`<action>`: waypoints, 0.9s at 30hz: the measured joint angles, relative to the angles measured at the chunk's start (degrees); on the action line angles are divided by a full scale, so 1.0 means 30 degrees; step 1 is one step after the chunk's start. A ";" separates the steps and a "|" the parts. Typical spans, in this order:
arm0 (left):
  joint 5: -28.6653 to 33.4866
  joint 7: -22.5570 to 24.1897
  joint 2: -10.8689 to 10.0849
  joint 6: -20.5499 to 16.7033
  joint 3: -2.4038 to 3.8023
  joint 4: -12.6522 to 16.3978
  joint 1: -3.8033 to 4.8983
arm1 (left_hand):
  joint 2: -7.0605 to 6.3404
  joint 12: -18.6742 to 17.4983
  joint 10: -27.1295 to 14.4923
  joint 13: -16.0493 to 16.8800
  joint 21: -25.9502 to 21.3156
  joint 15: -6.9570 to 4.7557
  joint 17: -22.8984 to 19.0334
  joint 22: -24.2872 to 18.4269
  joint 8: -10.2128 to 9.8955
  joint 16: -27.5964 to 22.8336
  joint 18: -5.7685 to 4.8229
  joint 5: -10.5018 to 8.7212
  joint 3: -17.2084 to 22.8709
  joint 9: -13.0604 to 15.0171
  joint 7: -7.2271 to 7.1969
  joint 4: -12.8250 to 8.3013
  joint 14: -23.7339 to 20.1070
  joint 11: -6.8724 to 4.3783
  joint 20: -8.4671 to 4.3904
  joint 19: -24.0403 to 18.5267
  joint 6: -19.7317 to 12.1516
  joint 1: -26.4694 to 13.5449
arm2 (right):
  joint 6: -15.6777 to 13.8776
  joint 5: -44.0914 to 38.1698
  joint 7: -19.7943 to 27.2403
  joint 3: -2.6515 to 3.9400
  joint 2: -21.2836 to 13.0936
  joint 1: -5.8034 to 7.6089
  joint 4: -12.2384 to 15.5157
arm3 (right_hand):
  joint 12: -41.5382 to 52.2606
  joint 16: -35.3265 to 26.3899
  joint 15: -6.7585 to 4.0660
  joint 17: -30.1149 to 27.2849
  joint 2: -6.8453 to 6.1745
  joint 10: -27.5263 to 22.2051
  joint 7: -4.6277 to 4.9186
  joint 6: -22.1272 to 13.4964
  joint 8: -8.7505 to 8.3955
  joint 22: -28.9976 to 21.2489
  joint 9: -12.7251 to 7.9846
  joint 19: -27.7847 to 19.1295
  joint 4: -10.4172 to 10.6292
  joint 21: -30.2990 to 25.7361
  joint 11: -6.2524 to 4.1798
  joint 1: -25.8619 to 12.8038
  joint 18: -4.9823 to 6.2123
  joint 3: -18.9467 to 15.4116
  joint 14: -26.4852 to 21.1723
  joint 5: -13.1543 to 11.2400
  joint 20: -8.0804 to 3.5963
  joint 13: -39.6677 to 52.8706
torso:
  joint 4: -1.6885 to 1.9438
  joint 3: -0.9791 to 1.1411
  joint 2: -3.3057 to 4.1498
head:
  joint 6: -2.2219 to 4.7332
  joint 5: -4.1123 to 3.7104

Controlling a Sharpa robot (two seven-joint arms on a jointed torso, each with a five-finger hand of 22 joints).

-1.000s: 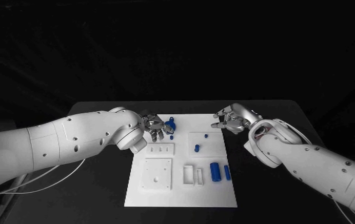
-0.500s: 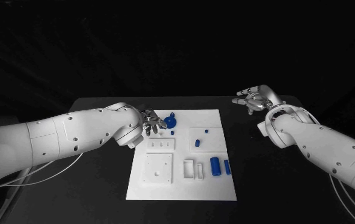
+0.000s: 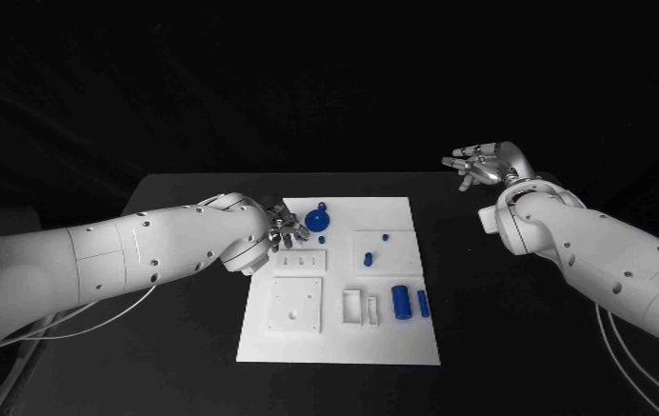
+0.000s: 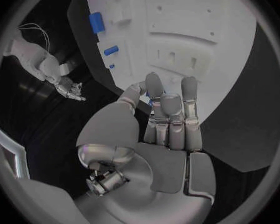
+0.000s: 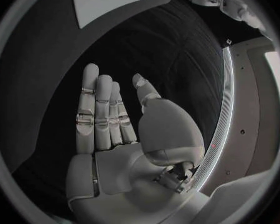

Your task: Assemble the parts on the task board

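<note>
The white task board (image 3: 398, 340) (image 4: 196, 15) lies mid-table. My left hand (image 3: 286, 228) (image 4: 168, 117) sits at the board's far left edge, fingers curled against the thumb, beside a round blue part (image 3: 319, 217); a sliver of blue (image 4: 150, 103) shows between the fingertips. Loose blue parts lie on the board: a small one (image 3: 385, 238), a peg (image 3: 369, 261), and two cylinders (image 3: 401, 302) (image 3: 423, 304). My right hand (image 3: 481, 162) (image 5: 112, 119) is lifted over the table's far right corner, off the board, fingers straight and apart, holding nothing.
White blocks (image 3: 353, 307) (image 3: 373, 308) and a square white plate (image 3: 294, 307) sit on the board's near half, with a small slotted plate (image 3: 300, 262) above it. Bare black table (image 3: 522, 340) flanks the board on both sides.
My right hand has drawn back from the board's far right edge to the table's far right corner and spread its fingers. The left hand stays at the blue part. The camera shifted.
</note>
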 measured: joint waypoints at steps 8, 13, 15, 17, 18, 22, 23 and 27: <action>-0.0220 -0.0162 0.0207 -0.0002 0.0003 -0.0264 -0.0450 | -0.0050 0.0000 0.0000 -0.0021 -0.1123 0.0027 0.0000 0.1549 -0.0001 0.0075 -0.0003 -0.0028 -0.0023 0.0001 -0.0011 0.0023 0.0036 0.0000 0.0033 0.0378 0.0011 -0.0050 | -0.0059 0.1477 0.0429 0.0003 0.0212 0.0079 -0.0190 | 0.0545 0.0426 0.0032 -0.0843 0.0070 -0.0238 0.0001 -0.0001 0.0000 -0.0949 0.0000 0.0000 -0.0049 0.0000 0.0029 -0.0069 -0.0001 -0.0050 -0.0175 0.0110 -0.0001 -0.1391 | 0.0011 -0.0015 0.0000 | -0.0200 0.0035; -0.0291 -0.0204 0.0248 0.0015 0.0002 -0.0314 -0.0658 | -0.0048 0.0000 0.0000 -0.0035 -0.2687 0.0030 -0.0040 0.3484 -0.0005 0.0075 -0.0013 -0.0032 -0.0025 0.0002 -0.0015 0.0024 0.0040 0.0000 0.0051 0.0943 0.0015 -0.0047 | -0.0059 0.1919 0.0598 0.0003 0.0277 0.0096 -0.0236 | 0.0545 0.0426 0.0032 -0.1065 -0.0006 -0.0238 -0.0064 -0.0068 -0.0001 -0.1078 0.0000 0.0000 -0.0049 0.0000 0.0028 -0.0145 -0.0002 -0.0050 -0.0175 0.0184 -0.0001 -0.1604 | 0.0016 -0.0026 0.0000 | -0.0291 0.0046; -0.0377 -0.0214 0.0253 0.0034 0.0002 -0.0330 -0.0746 | -0.0047 0.0167 0.0000 -0.0024 -0.3088 0.0033 0.0092 0.3999 0.0096 0.0231 -0.0019 -0.0033 -0.0048 0.0003 -0.0018 0.0047 0.0044 0.0000 0.0038 0.1059 0.0018 -0.0046 | -0.0059 0.2066 0.0652 0.0003 0.0297 0.0099 -0.0252 | 0.0545 0.0426 0.0032 -0.1075 -0.0006 -0.0238 -0.0063 -0.0068 -0.0001 -0.1086 0.0001 0.0000 -0.0049 0.0000 0.0028 -0.0145 -0.0003 -0.0050 -0.0175 0.0184 -0.0001 -0.1622 | 0.0016 -0.0026 -0.0002 | -0.0324 0.0046; -0.0466 -0.0223 0.0257 0.0058 0.0002 -0.0334 -0.0831 | -0.0045 0.0186 0.0000 -0.0002 -0.3202 0.0042 0.0162 0.4186 0.0231 0.0280 -0.0022 -0.0034 -0.0074 0.0002 -0.0019 0.0073 0.0053 0.0000 0.0037 0.1060 0.0019 -0.0045 | -0.0058 0.2172 0.0686 0.0003 0.0311 0.0100 -0.0267 | 0.0545 0.0426 0.0032 -0.1102 -0.0007 -0.0237 -0.0064 -0.0068 -0.0001 -0.1109 0.0000 0.0000 -0.0049 0.0000 0.0029 -0.0145 -0.0002 -0.0050 -0.0175 0.0184 -0.0001 -0.1654 | 0.0016 -0.0026 -0.0002 | -0.0350 0.0046; -0.0518 -0.0229 0.0261 0.0072 0.0002 -0.0335 -0.0873 | -0.0045 0.0186 0.0000 0.0000 -0.3285 0.0058 0.0163 0.4297 0.0255 0.0281 -0.0022 -0.0034 -0.0075 0.0002 -0.0019 0.0074 0.0070 0.0000 0.0075 0.1098 0.0020 -0.0044 | -0.0057 0.2217 0.0701 0.0003 0.0318 0.0101 -0.0277 | 0.0545 0.0426 0.0031 -0.1119 0.0056 -0.0238 -0.0064 -0.0068 -0.0001 -0.1129 0.0000 0.0000 -0.0049 0.0000 0.0029 -0.0206 -0.0002 -0.0049 -0.0175 0.0184 -0.0001 -0.1674 | 0.0016 -0.0026 -0.0002 | -0.0357 0.0048; -0.0724 -0.0260 0.0291 0.0171 0.0003 -0.0355 -0.1046 | -0.0019 0.0186 -0.0001 -0.0001 -0.4142 0.0065 0.0135 0.5308 0.0255 0.0281 -0.0048 -0.0036 -0.0087 0.0002 -0.0019 0.0085 0.0076 0.0001 0.0037 0.1399 0.0020 -0.0017 | -0.0054 0.2382 0.0757 0.0004 0.0339 0.0102 -0.0312 | 0.0544 0.0426 0.0031 -0.1122 0.0068 -0.0238 -0.0064 -0.0068 -0.0001 -0.1128 0.0001 0.0000 -0.0048 0.0000 0.0029 -0.0220 -0.0003 -0.0050 -0.0175 0.0184 -0.0001 -0.1675 | 0.0005 -0.0026 -0.0002 | -0.0403 0.0051; -0.0764 -0.0266 0.0301 0.0203 0.0003 -0.0363 -0.1088 | -0.0016 0.0186 -0.0001 -0.0001 -0.4156 0.0065 0.0124 0.5349 0.0256 0.0281 -0.0050 -0.0037 -0.0099 0.0002 -0.0020 0.0097 0.0077 0.0000 0.0037 0.1399 0.0019 -0.0014 | -0.0053 0.2409 0.0765 0.0004 0.0342 0.0102 -0.0321 | 0.0544 0.0426 0.0031 -0.1122 0.0069 -0.0237 -0.0064 -0.0067 -0.0001 -0.1128 0.0000 0.0000 -0.0049 0.0000 0.0029 -0.0219 -0.0004 -0.0049 -0.0175 0.0184 -0.0001 -0.1675 | 0.0005 -0.0026 0.0000 | -0.0421 0.0051; -0.0882 -0.0285 0.0333 0.0358 0.0005 -0.0399 -0.1220 | 0.0009 0.0053 0.0000 -0.0079 -0.4918 0.0094 -0.0187 0.6070 0.0256 0.0061 -0.0060 -0.0077 -0.0102 0.0002 -0.0019 0.0099 0.0106 0.0001 0.0101 0.1609 0.0020 0.0012 | -0.0026 0.2486 0.0776 0.0004 0.0348 0.0105 -0.0367 | 0.0544 0.0426 0.0031 -0.1176 0.0069 -0.0237 -0.0046 -0.0086 -0.0001 -0.1175 0.0001 0.0000 -0.0048 0.0000 0.0029 -0.0219 -0.0003 -0.0050 -0.0175 0.0184 -0.0001 -0.1757 | 0.0004 -0.0022 -0.0002 | -0.0476 0.0040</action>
